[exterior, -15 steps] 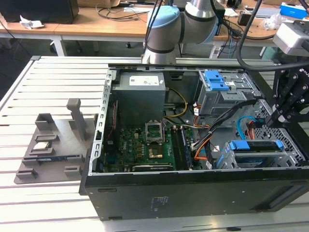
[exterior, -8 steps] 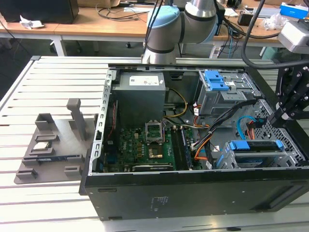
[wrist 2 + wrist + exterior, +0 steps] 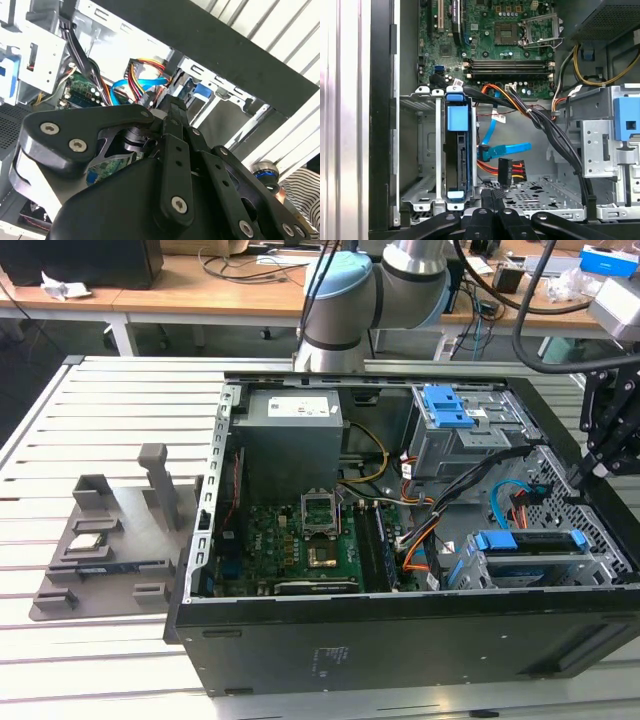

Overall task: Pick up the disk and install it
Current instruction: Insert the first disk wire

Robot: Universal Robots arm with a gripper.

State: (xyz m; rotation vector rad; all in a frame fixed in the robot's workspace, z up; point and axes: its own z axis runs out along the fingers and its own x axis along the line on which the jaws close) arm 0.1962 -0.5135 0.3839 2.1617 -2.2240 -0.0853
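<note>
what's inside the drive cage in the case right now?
One slot of the grey metal drive cage holds the blue-railed dark disk standing on edge; the slot beside it looks empty. The disk's label face is hidden. The hand sits just outside.

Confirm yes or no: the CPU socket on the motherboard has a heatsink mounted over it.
No. In the first wrist view the CPU socket lies bare on the motherboard, its metal frame exposed with no heatsink over it.
</note>
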